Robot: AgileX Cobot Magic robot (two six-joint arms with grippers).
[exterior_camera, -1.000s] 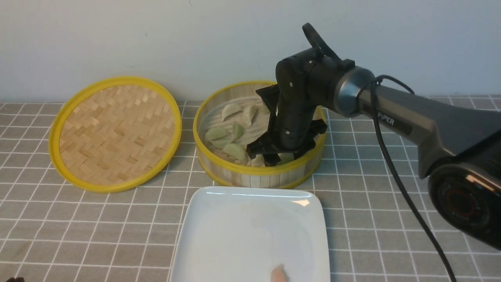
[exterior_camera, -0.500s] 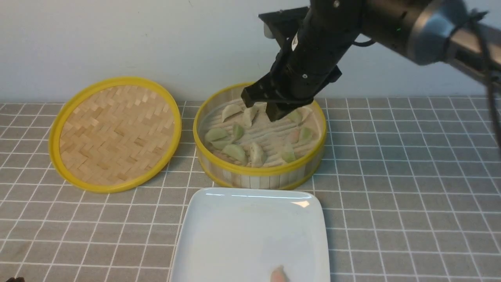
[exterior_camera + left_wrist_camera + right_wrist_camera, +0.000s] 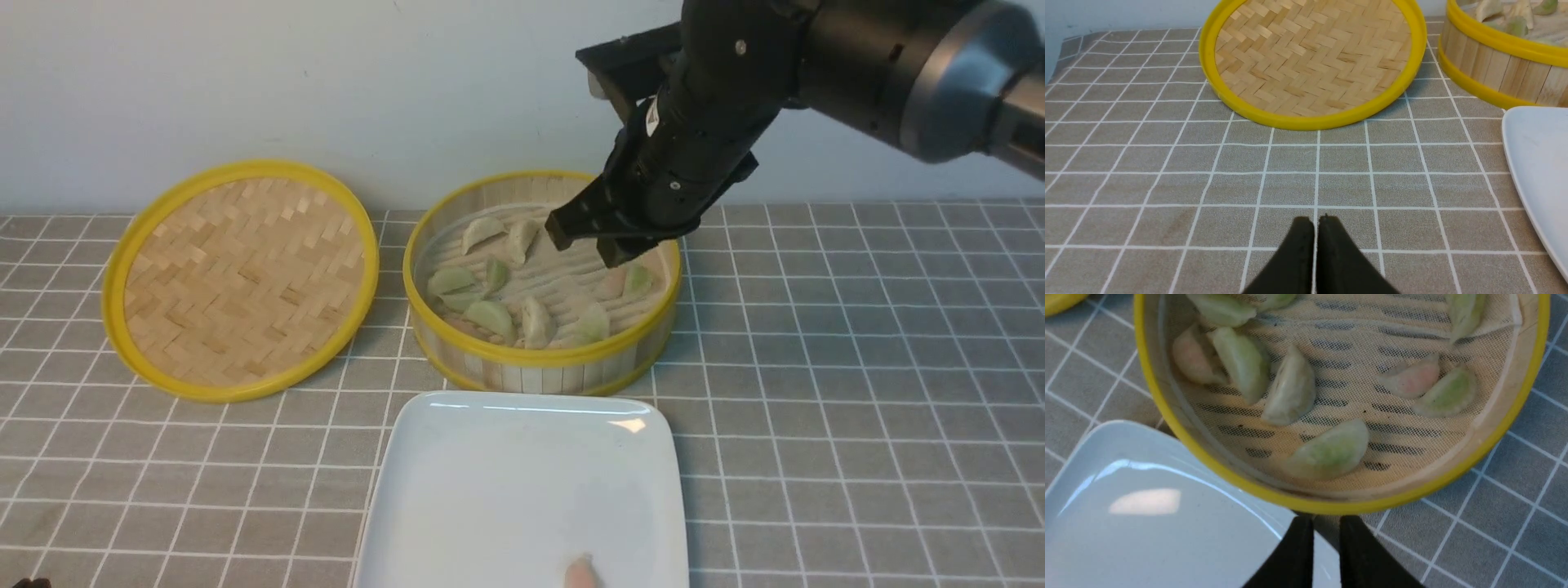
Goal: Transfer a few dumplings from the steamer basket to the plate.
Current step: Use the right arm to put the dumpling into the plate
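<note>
The dumplings (image 3: 492, 315) lie beneath your right gripper (image 3: 588, 243) in the steamer basket (image 3: 531, 374), the pinkish one (image 3: 609, 284) nearest, at the right side; the gripper is barely parted, empty.

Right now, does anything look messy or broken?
Nothing spilled or broken. The dumplings lie jumbled in the basket, one pink one sits at the near edge of the plate, and the lid lies flat beside the basket.
</note>
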